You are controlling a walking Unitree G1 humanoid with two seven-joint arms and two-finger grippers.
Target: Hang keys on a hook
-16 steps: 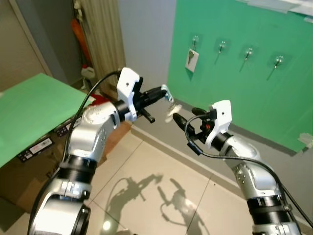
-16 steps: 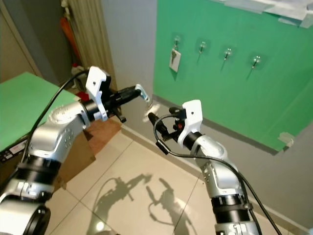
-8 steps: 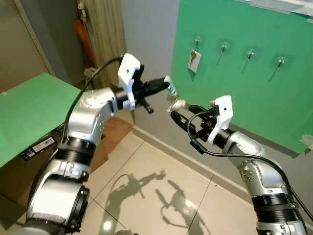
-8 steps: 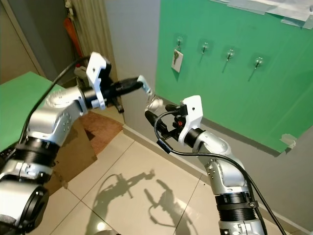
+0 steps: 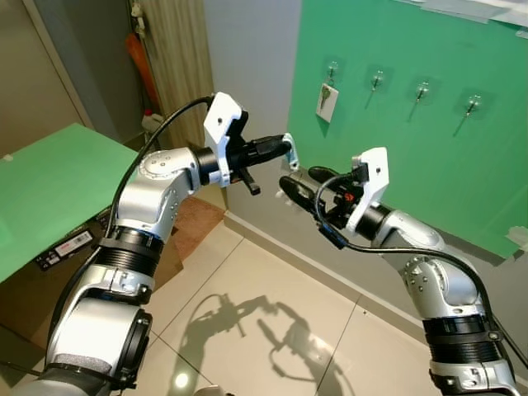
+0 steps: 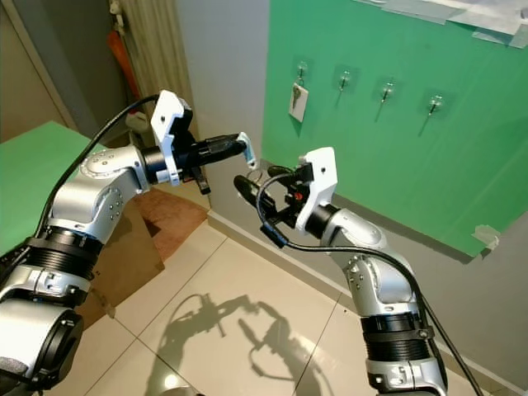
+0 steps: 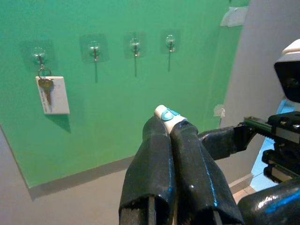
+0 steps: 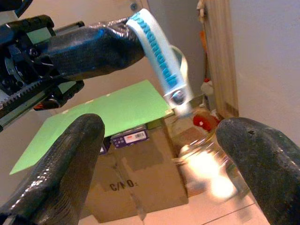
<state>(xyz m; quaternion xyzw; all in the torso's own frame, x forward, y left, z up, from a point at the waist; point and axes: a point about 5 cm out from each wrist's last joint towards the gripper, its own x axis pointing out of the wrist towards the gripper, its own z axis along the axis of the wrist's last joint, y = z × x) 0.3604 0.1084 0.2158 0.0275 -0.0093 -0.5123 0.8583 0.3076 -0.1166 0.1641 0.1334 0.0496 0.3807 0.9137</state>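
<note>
My left gripper (image 5: 286,146) is shut on a white-and-blue key strap (image 8: 159,58), held out in front of the green wall panel (image 5: 412,157). A metal ring (image 8: 181,77) and blurred keys (image 8: 201,164) dangle from the strap's end. The right gripper (image 5: 302,181) is open just beneath the strap, with the keys hanging between its fingers (image 8: 65,168). On the panel are several clear hooks (image 7: 94,48); the leftmost hook (image 5: 332,68) carries a key with a white tag (image 5: 327,101). The others are bare.
A cardboard box (image 5: 49,272) with a green board (image 5: 58,186) on top stands at my left. A striped wooden panel (image 5: 177,58) and an orange object (image 5: 144,66) are in the far corner. Tiled floor (image 5: 247,313) lies below both arms.
My right gripper has risen and closed in under the strap, so its open fingers now flank the hanging keys. The left arm has stretched slightly toward the panel.
</note>
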